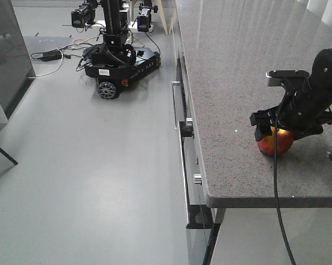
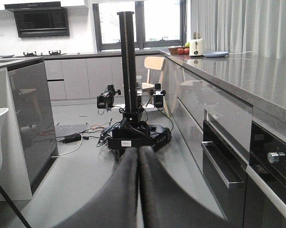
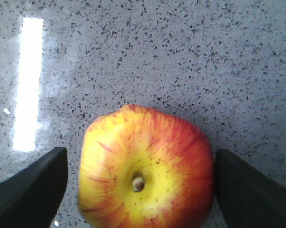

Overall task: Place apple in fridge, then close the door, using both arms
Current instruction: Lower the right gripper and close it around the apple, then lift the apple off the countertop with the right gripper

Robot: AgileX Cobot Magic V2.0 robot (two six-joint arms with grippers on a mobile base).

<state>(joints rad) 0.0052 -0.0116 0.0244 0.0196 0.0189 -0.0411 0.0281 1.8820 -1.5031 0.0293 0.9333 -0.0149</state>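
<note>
The apple [image 1: 276, 143], red with yellow patches, sits stem up on the speckled grey countertop [image 1: 237, 83] near its front edge. My right arm [image 1: 315, 94] reaches down over it. The right gripper [image 1: 273, 132] is open and straddles the apple [image 3: 147, 166]. A black finger [image 3: 33, 185] stands on each side with a narrow gap of counter showing only at the left one; the right one is right up against the apple's edge. The left gripper [image 2: 138, 156] is shut on nothing, held over the floor and pointing down the kitchen aisle. The dark grey door [image 2: 31, 114] stands at the left of the aisle, and shows again at the edge [image 1: 9, 55].
A black wheeled robot base with a tall mast [image 1: 119, 58] stands down the aisle, with cables [image 1: 53, 55] on the floor beside it. Oven and drawer handles [image 1: 180, 110] jut from the cabinet front below the counter. A chair leg [image 1: 3, 152] shows at the left.
</note>
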